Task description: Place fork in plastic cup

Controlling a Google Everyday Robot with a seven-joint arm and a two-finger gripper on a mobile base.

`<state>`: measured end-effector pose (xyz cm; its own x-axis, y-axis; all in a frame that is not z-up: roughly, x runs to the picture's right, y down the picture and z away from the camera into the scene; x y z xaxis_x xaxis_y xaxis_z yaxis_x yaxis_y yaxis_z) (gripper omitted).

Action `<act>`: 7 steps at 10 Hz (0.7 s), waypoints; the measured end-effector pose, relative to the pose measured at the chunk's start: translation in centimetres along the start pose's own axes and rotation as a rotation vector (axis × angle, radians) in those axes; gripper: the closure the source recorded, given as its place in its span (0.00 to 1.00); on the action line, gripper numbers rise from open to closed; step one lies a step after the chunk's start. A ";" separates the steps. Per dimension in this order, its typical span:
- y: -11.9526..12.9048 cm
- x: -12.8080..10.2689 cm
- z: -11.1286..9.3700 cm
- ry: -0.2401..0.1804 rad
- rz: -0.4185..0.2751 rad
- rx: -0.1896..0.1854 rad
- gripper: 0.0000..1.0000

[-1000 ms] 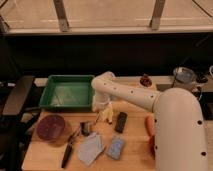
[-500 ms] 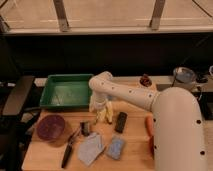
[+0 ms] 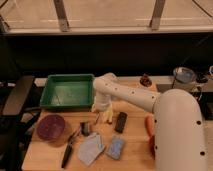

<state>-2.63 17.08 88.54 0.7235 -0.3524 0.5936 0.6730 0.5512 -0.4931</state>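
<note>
Starting at the left edge of the worktop (image 3: 47, 159): nothing shifting there, with the maroon plate (image 3: 50, 127) and the green tray (image 3: 67, 91) behind it sitting just as a second ago. Moving toward the middle: spotting what looks like the fork (image 3: 96, 119), a thin pale sliver lying flat just in front of the tray's right front corner, near a small metal cup (image 3: 86, 129) and still resting on the wood. Right above it, seeing the end effector (image 3: 101, 109) having dipped a little lower over the last second, now hanging close over the fork and beside the yellow banana-like piece (image 3: 108, 117); its jaws half open and closing. Reading this as closing in for the pick, with no lift begun yet. Finishing at the right rear corner: finding the plastic cup (image 3: 184, 77) standing upright, well apart from the fork, so probably facing a long carry across the worktop once the fork is grasped.
</note>
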 end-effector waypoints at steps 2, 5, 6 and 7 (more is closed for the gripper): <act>0.0 0.1 -0.2 0.002 0.001 0.001 0.81; 0.2 0.3 -0.3 0.003 0.004 -0.004 1.00; 0.3 0.3 -0.3 0.004 0.005 -0.004 1.00; 0.5 0.3 -0.3 0.017 -0.005 -0.009 1.00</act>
<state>-2.07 17.04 88.31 0.7228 -0.3678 0.5851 0.6777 0.5429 -0.4960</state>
